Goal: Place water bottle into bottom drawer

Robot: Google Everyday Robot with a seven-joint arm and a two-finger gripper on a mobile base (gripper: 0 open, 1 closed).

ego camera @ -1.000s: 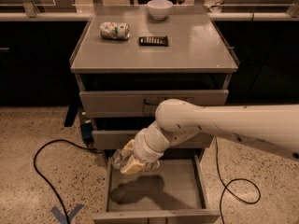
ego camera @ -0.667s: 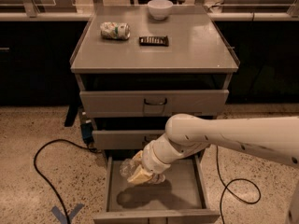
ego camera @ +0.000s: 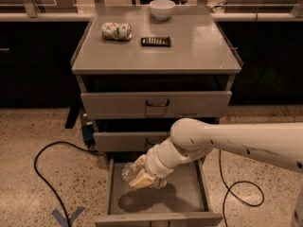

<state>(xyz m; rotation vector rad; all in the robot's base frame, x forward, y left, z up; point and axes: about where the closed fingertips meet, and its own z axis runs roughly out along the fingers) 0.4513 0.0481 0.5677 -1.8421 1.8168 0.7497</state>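
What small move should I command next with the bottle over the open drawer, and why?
Probably lower the gripper a little straight down before opening the jaws. It holds the clear crinkled plastic water bottle above the floor of the open bottom grey metal drawer, inside its walls; the shadow beneath suggests a gap, so releasing now might let it drop and roll.

dim warm light from above, gripper (ego camera: 143, 178) holding water bottle (ego camera: 129, 170) over bottom drawer (ego camera: 189, 195), soft shadow beneath

Cream-white tubular arm, rounded elbow, small dark screw dots, ringed wrist, tan gripper (ego camera: 142, 178) above the bottom drawer (ego camera: 187, 193).
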